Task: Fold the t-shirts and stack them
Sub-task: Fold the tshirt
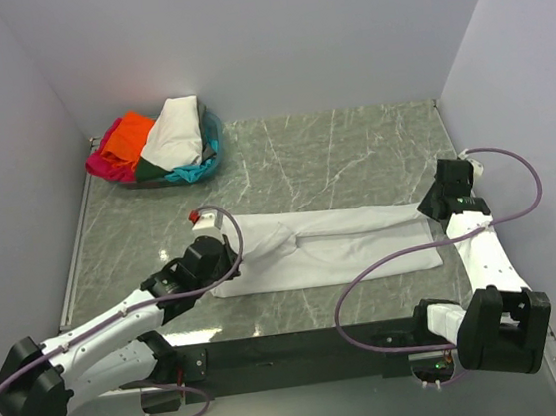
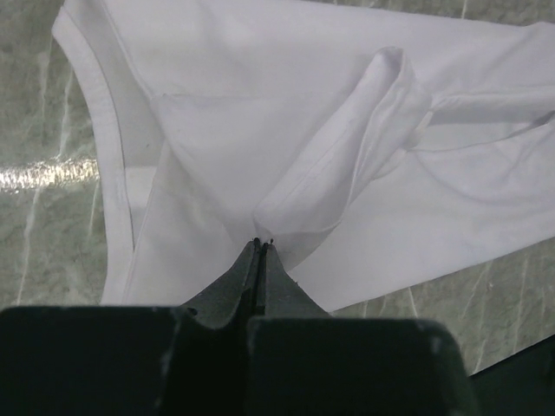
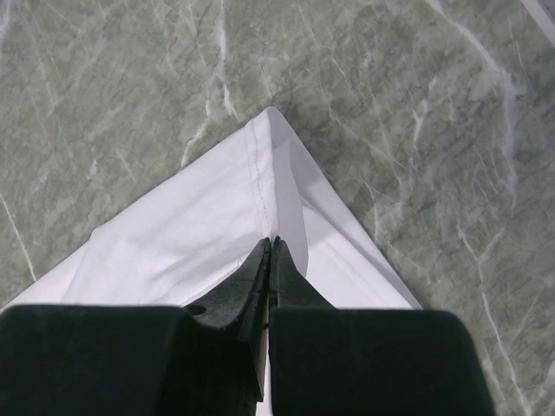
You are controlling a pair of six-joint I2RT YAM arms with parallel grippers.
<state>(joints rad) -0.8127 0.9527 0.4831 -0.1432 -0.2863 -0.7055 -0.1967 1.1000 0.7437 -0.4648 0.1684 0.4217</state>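
A plain white t-shirt lies spread lengthwise across the middle of the marble table, partly folded. My left gripper is at its left end, shut on a fold of the white cloth that rises as a ridge from the jaws. My right gripper is at its right end, shut on the cloth near the pointed hem corner. The other t-shirts, cream-white, orange, magenta-pink, teal and dark green, lie piled at the back left.
The pile sits in a clear basket at the back left corner. Grey walls close the table on the left, back and right. A black rail runs along the near edge between the arm bases.
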